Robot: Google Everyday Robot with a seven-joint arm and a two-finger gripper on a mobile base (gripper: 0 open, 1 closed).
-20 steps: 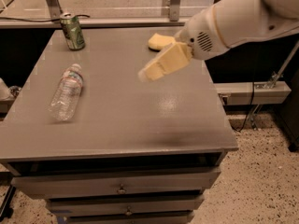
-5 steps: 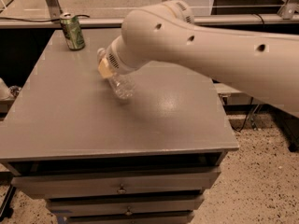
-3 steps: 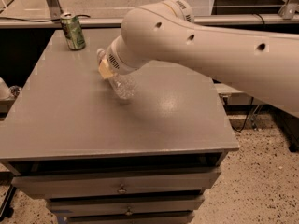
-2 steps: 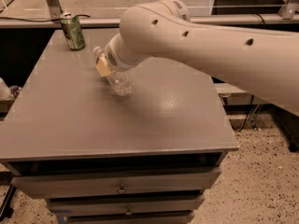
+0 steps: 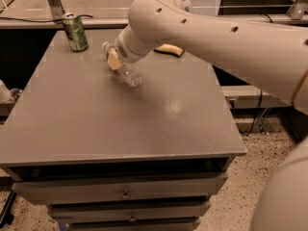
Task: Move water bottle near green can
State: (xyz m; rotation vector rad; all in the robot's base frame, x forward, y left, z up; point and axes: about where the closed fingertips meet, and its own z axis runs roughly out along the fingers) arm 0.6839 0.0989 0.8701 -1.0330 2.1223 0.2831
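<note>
The water bottle (image 5: 129,73) is clear with a white cap. It is held tilted just above the grey table (image 5: 120,129), cap pointing up and left. My gripper (image 5: 115,60) is shut on its upper part, with one pale yellow finger showing across it. The green can (image 5: 75,32) stands upright at the table's back left corner, a short way left of the bottle's cap. My big white arm reaches in from the right and hides the far side of the gripper.
A yellow object (image 5: 169,49) lies on the table behind the arm near the back edge. Drawers (image 5: 125,194) sit under the tabletop. Cables and speckled floor (image 5: 250,153) are to the right of the table.
The bottle lay on the table's left at first. It is now in my gripper, which has carried it a little farther back, closer to the green can.
</note>
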